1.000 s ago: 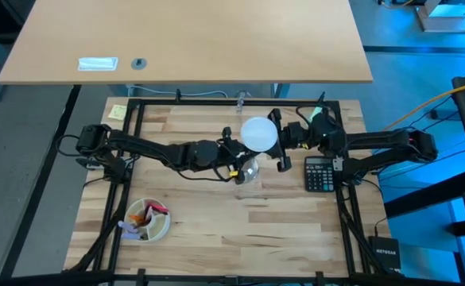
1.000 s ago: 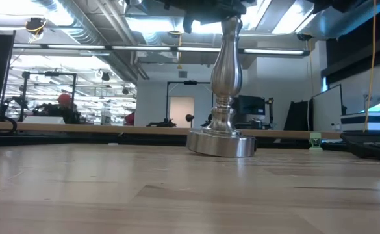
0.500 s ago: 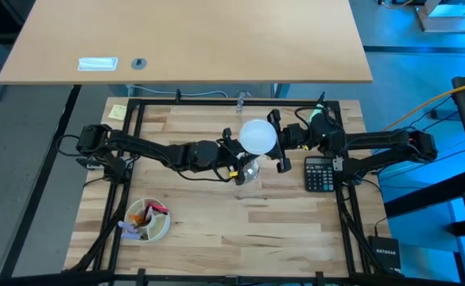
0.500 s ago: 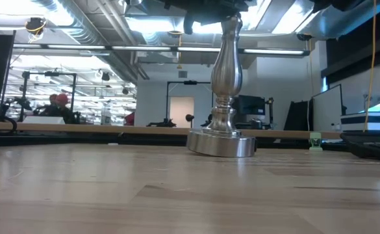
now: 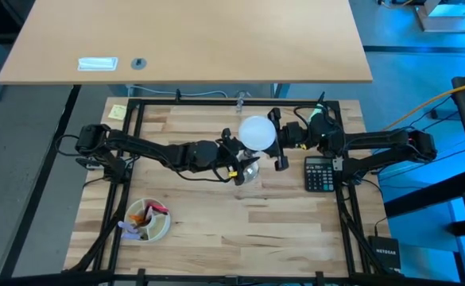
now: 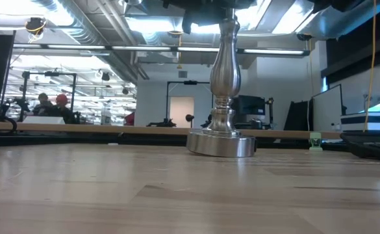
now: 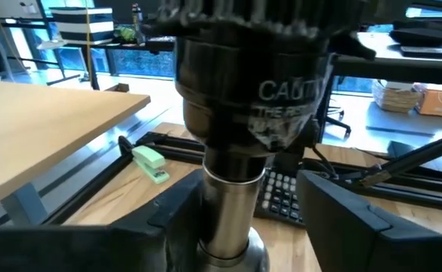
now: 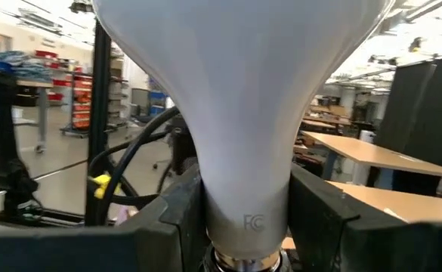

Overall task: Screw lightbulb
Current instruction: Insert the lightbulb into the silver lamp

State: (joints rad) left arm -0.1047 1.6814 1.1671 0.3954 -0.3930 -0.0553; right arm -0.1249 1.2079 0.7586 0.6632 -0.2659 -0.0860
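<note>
Loosening now, the left pincer [image 7: 239,219] spreads its jaws off the stand [image 6: 221,84], which tilts slightly. Right pincer [image 8: 243,219] clamps the bulb [image 5: 257,133] atop the stand, so likely a regrip between turns.

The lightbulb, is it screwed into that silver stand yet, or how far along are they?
Done: the lightbulb sits atop the stand. In hand: the right gripper grips its neck, while the left gripper flanks the stand's stem with a gap showing. Left: whether it is fully tightened can't be seen.
</note>
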